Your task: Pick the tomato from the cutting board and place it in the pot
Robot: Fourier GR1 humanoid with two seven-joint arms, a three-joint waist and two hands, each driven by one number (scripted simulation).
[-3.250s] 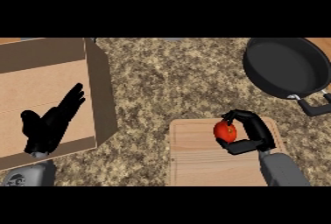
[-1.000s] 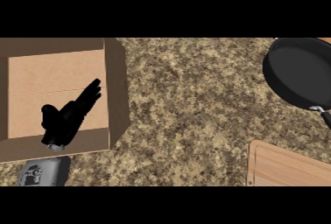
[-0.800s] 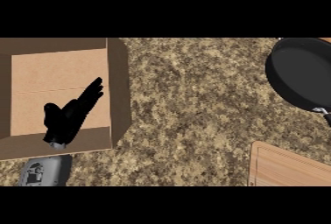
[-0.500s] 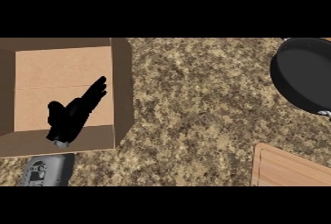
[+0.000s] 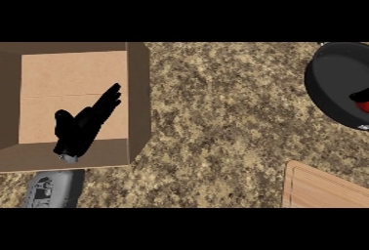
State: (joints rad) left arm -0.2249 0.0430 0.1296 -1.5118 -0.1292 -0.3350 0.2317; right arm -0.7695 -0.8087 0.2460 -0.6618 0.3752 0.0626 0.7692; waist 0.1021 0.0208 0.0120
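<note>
Left hand rests open; tomato, cut off, in pot.

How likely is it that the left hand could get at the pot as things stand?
Probably not without a long reach. The left hand is open over the cardboard box at the view's left, the pot at its right edge. Only counter lies between, so nothing blocks the way.

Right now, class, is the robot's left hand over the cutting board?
No: the left hand is open over the cardboard box at the view's left, while the cutting board sits at the lower right corner.
</note>
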